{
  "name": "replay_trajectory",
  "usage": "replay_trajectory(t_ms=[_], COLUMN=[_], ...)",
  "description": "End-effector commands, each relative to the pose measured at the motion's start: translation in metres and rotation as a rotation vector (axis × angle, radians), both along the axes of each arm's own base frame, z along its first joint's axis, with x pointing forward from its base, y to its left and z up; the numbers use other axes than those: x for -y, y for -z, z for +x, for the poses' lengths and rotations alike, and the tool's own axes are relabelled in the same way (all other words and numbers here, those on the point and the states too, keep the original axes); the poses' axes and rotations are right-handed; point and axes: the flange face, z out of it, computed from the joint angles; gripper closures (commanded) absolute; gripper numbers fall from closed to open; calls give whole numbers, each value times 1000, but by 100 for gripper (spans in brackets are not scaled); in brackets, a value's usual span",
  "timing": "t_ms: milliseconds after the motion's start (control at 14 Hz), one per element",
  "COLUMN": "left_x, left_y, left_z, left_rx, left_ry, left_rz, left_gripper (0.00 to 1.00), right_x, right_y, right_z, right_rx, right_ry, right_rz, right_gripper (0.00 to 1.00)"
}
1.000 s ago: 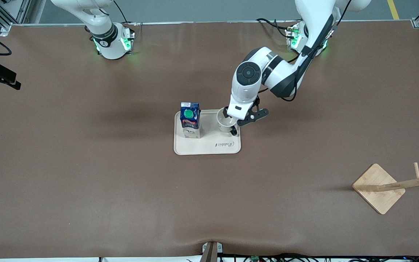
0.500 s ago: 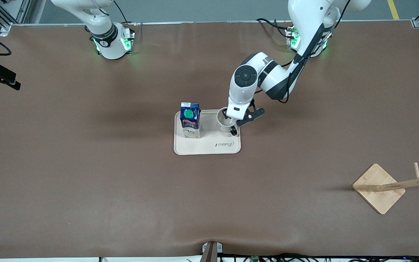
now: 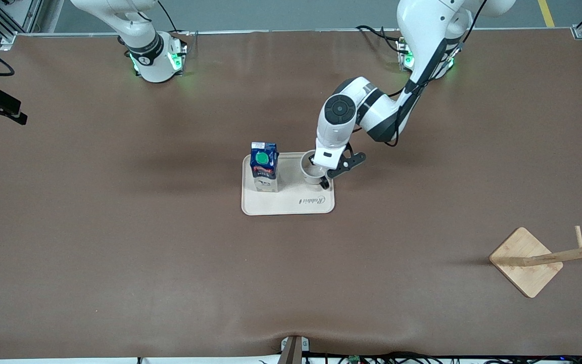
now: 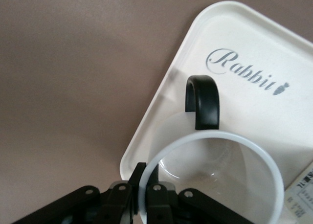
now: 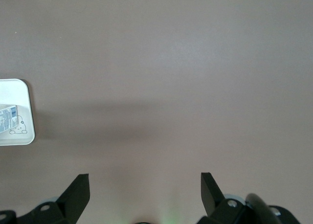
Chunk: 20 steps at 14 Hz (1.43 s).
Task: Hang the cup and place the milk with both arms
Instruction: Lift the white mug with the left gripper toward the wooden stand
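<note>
Tray (image 3: 291, 205): holds milk (image 3: 263, 167) upright toward the right arm's end and cup (image 3: 311, 172) beside it. My left gripper (image 4: 143, 197) clamps the cup's rim. My right gripper (image 5: 144, 192), fingers apart, waits over bare table (image 3: 119, 227).

Left arm (image 3: 372, 108): white with black joint sections, rooted at the top of the front view, reaching out and bent at the elbow, wrist pointed steeply down. Left claw (image 4: 145, 190): black, two-fingered, closed on the rim of the cup (image 4: 215, 180), one finger (image 4: 131, 182) outside the wall, the other inside.

Right arm (image 3: 139, 35): white, folded back by its base, waiting. Right claw (image 5: 145, 190): black fingers (image 5: 78, 190) spread wide, held above the bare counter (image 5: 171, 62), gripping nothing.
</note>
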Motion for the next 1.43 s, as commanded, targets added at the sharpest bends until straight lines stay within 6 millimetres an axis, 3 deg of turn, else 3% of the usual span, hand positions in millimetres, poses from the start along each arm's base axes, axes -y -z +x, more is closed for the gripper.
replay_trajectory(t_ms=[0,214,500,714,857,929,1357], left_x=[9,6,-30,-82,-128,-160,-301], left_y=[-9,-46,-121,-186,-223,-237,-279], left_z=[16,28,47,69,83,93,133], left_rx=[31,53,92,157,185,191,225], left_ry=[-6,0,52,126,201,235,359], left_rz=[-16,-19,-11,-23,-6,5,44], left_gripper=[100,100,100,100,100,100,100], right_x=[2,-1,-4,-3,-4,-5,-6], right_y=[-4,-4,-3,-3,-3,-3,-2], right_z=[1,2,2,2,2,2,4], right_rx=[1,-1,-2,-4,-3,-3,-1], right_ry=[-9,-16,-22,-22,-25,-28,-29], right_rz=[19,19,21,19,19,19,19], right_gripper=[0,0,0,0,0,0,0])
